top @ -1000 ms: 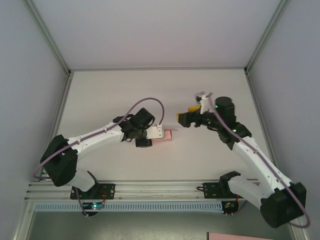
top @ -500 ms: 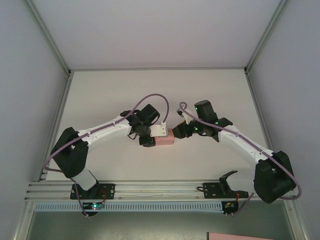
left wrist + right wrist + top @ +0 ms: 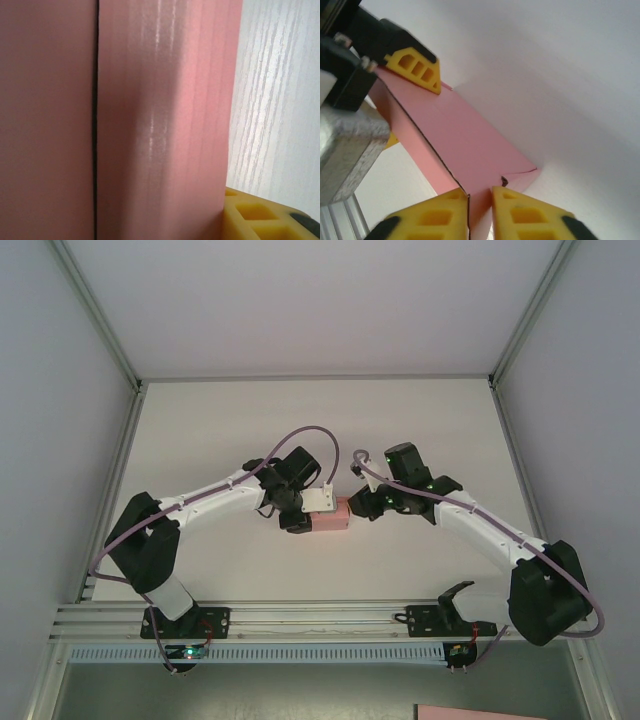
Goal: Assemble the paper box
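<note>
The paper box (image 3: 333,521) is a small pink rectangular box held just above the middle of the white table. My left gripper (image 3: 322,508) is shut on its left end; one yellow finger (image 3: 415,67) lies on the box's back face. The box's pink wall (image 3: 160,125) sits close up in the left wrist view, with a yellow fingertip (image 3: 260,215) at the lower right. My right gripper (image 3: 353,506) meets the box's right end. In the right wrist view that gripper (image 3: 480,192) is pinched on a thin pink flap of the box (image 3: 465,145).
An aluminium rail (image 3: 320,615) runs along the near edge by both arm bases. Grey enclosure walls stand left, right and behind. A pink sheet (image 3: 480,712) lies below the table at the bottom right. White table surface (image 3: 320,430) stretches behind the arms.
My right arm has come down to the box's right end, and its jaws have closed on a flap. The left gripper shifted slightly right with the box.
</note>
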